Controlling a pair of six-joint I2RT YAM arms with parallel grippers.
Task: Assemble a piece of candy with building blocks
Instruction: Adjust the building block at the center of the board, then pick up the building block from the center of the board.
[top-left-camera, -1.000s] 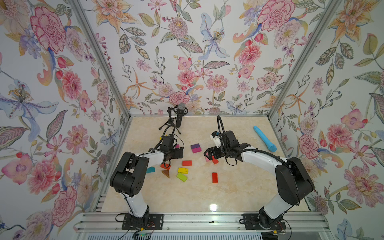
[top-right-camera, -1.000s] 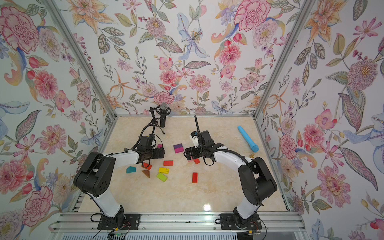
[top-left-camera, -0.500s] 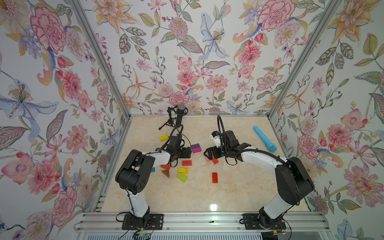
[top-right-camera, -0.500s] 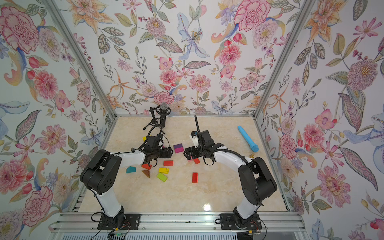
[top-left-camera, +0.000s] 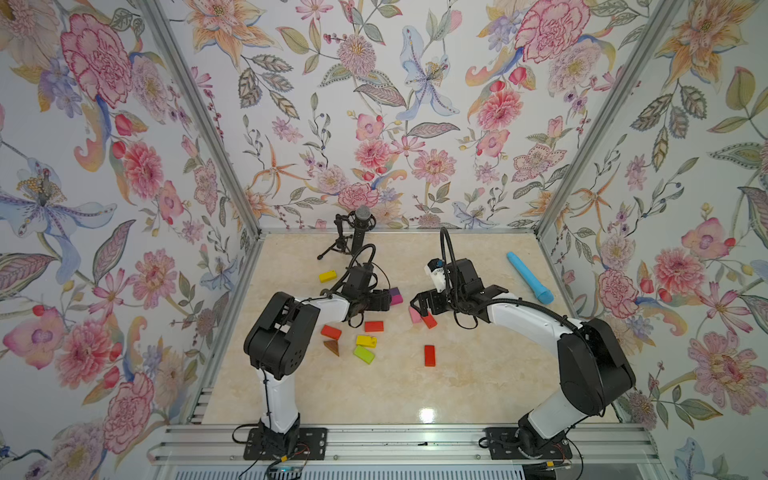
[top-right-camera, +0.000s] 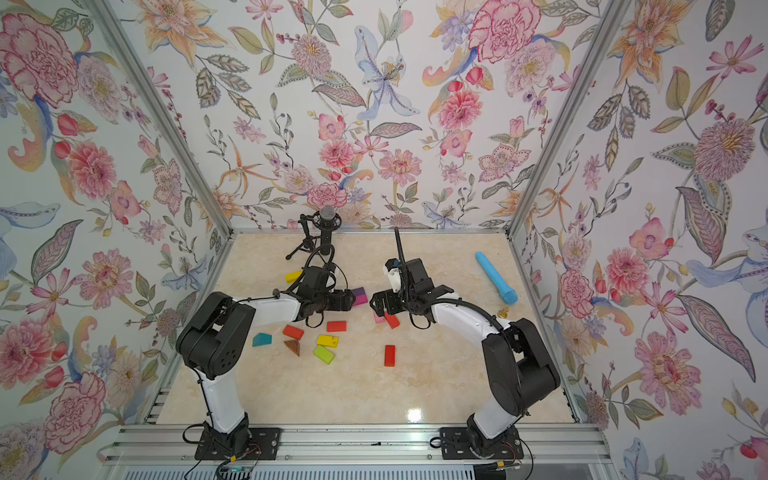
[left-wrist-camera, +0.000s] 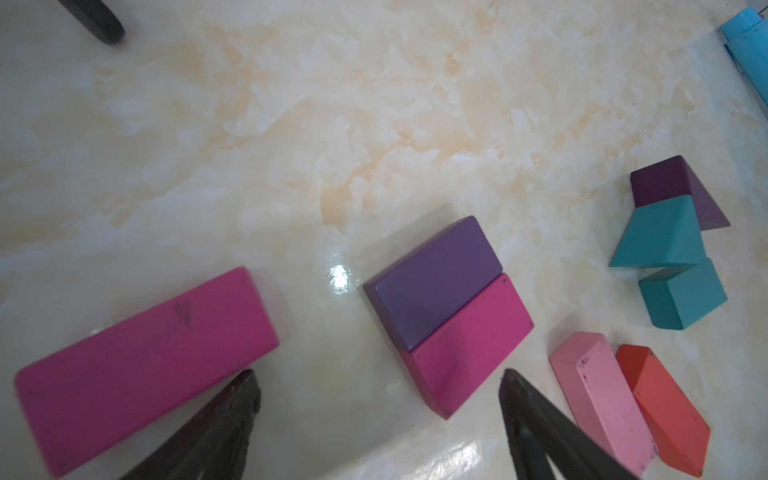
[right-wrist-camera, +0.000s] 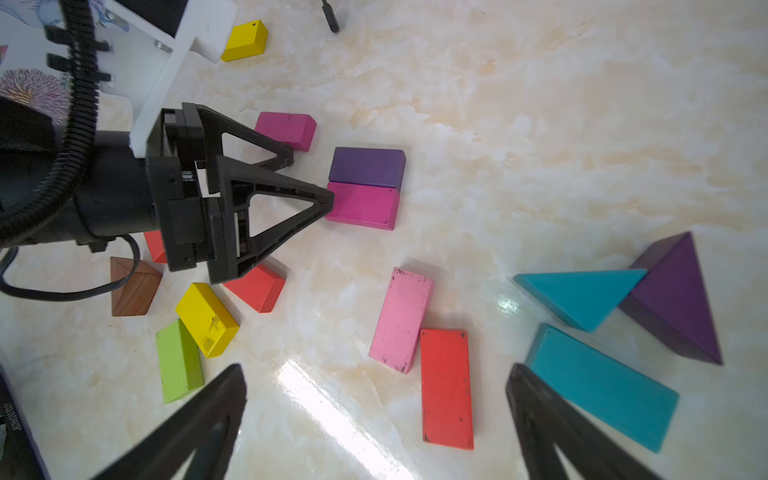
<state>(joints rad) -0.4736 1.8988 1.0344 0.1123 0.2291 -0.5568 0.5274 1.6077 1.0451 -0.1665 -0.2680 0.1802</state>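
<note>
The near half of the marble tabletop (top-left-camera: 415, 395) lies bare but for one red brick (top-left-camera: 429, 355). Just ahead of the left gripper's (left-wrist-camera: 376, 374) spread fingers, a purple brick (left-wrist-camera: 432, 282) and magenta brick (left-wrist-camera: 465, 345) lie touching side by side. A loose magenta brick (left-wrist-camera: 141, 365) lies just beside one finger. The microphone tripod (top-left-camera: 340, 245) blocks the far left, and the light-blue stick (top-left-camera: 530, 276) the far right.

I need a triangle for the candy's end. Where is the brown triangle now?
In both top views the brown triangle lies on the robot's left side, close to a red brick and a yellow brick.
</note>
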